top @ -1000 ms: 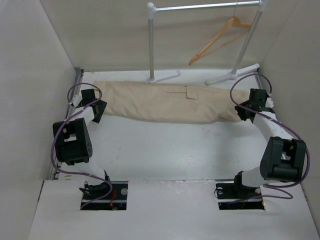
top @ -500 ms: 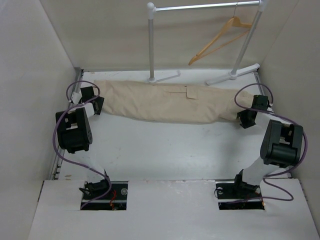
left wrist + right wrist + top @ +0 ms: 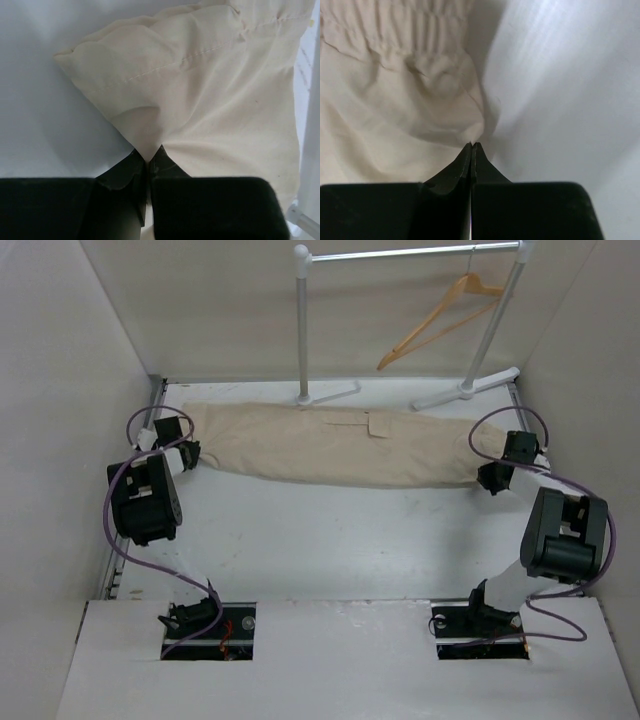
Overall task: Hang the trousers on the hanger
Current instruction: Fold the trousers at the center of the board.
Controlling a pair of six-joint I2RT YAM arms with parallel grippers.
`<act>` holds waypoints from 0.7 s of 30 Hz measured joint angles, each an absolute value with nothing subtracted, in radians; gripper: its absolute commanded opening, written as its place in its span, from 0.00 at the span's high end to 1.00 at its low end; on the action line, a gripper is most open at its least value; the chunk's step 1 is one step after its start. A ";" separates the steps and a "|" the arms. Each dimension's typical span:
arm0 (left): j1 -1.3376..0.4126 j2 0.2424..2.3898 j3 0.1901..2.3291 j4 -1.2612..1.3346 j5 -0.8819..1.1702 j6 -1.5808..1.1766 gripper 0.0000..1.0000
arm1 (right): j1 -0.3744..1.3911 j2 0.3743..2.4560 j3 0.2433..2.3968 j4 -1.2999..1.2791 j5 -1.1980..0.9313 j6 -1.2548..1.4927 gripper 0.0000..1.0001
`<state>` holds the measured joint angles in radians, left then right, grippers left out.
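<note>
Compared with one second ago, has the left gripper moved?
Yes. The left gripper has shifted slightly left, away from the rack post, and the trousers now lie stretched flatter.

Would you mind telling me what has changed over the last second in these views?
The trousers have been drawn out flatter and narrower between the left gripper and right gripper, each shut on one end. Both arms' elbows shifted toward the far side. The hanger stays hooked on the rack, untouched.

Overhead view from behind facing table point(image 3: 330, 540), wrist views close, all sharing the trousers point(image 3: 330, 445)
</note>
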<state>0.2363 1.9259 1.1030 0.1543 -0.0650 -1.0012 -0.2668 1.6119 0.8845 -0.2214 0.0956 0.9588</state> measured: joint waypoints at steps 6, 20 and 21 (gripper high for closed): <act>0.331 1.731 0.889 0.098 -0.095 -0.958 1.00 | -0.265 1.426 0.735 -0.253 0.096 0.970 1.00; 0.369 1.320 0.698 -0.208 -0.236 -0.922 0.49 | -0.346 0.915 0.466 -0.426 0.086 0.939 0.35; 0.358 1.290 0.698 -0.221 -0.242 -0.922 0.46 | -0.346 0.902 0.469 -0.434 0.081 0.934 0.29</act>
